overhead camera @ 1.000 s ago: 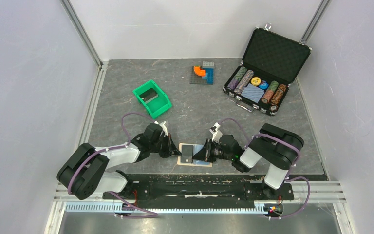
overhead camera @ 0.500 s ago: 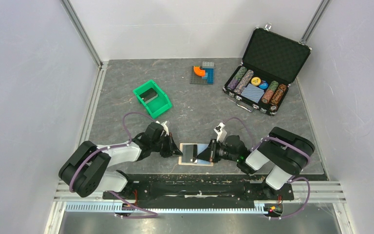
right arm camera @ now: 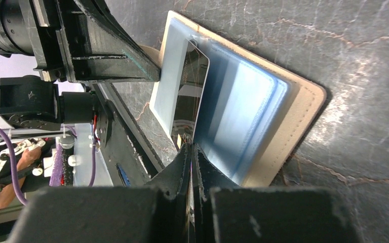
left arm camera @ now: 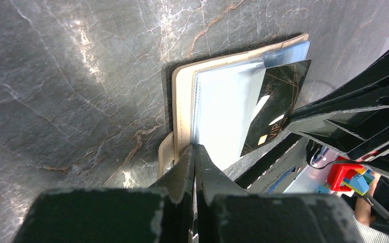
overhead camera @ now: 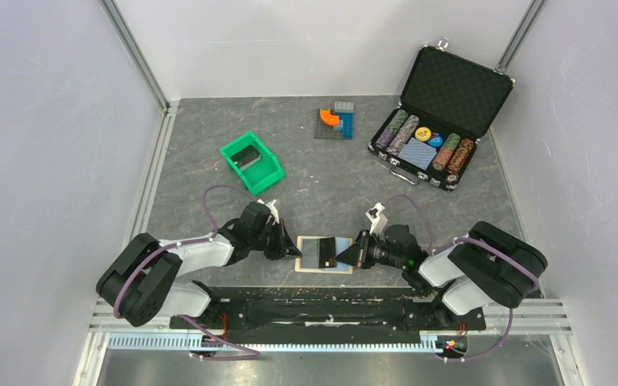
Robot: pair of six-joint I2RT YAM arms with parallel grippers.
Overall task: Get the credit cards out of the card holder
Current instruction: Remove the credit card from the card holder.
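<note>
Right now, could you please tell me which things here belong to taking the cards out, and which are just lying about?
For the job:
- card holder, lying open
- dark credit card, sticking out of a pocket, in the right gripper

Just lying about:
- green bin
- toy blocks
- open black case with poker chips

Green bin, toy blocks, open chip case stand well apart.
</note>
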